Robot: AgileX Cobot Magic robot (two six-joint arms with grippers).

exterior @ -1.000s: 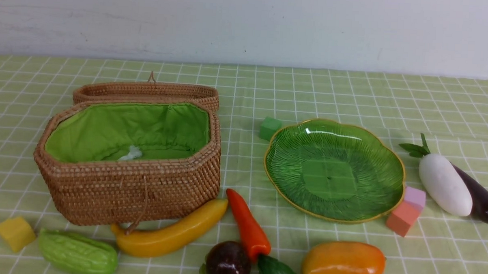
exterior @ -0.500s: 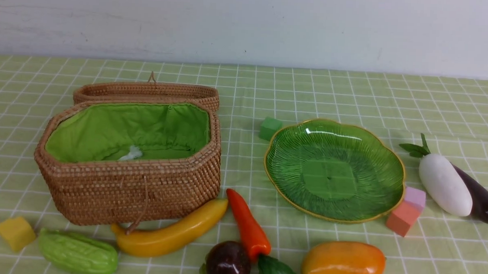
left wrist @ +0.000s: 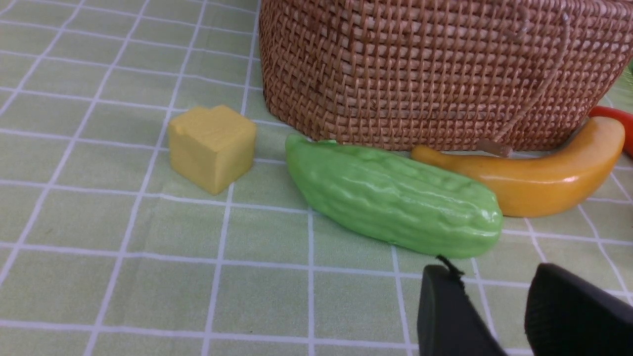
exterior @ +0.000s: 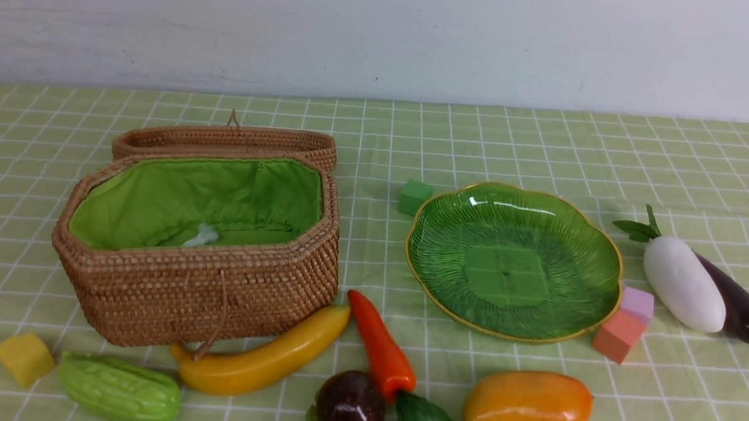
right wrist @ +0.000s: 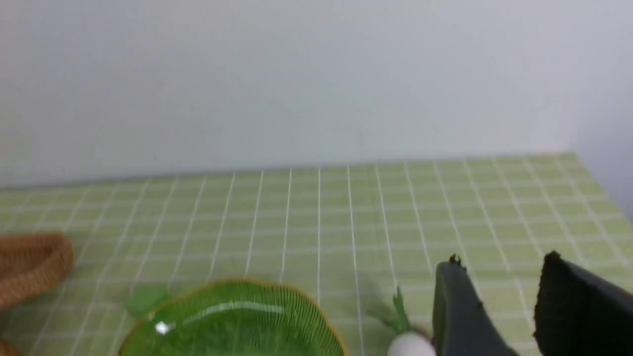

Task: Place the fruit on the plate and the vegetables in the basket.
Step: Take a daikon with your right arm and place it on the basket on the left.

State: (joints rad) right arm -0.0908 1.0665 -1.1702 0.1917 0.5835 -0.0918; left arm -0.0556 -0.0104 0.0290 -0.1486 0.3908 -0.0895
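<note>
The wicker basket (exterior: 197,291) stands open at left, and the green plate (exterior: 513,265) lies bare at right. Along the front lie the bumpy gourd (exterior: 119,388), banana (exterior: 263,356), red chili pepper, round purple fruit (exterior: 350,403) and mango (exterior: 526,406). The white radish (exterior: 683,283) and eggplant (exterior: 735,304) lie right of the plate. Neither arm shows in the front view. My left gripper (left wrist: 489,269) hangs open just short of the gourd (left wrist: 395,198), holding nothing. My right gripper (right wrist: 502,259) is open and empty, high above the table.
Foam cubes sit about: yellow (exterior: 23,358) left of the gourd, green (exterior: 414,196) behind the plate, orange (exterior: 619,334) and pink (exterior: 637,302) at the plate's right rim. The basket's lid (exterior: 224,140) lies back behind it. A white wall closes the far side.
</note>
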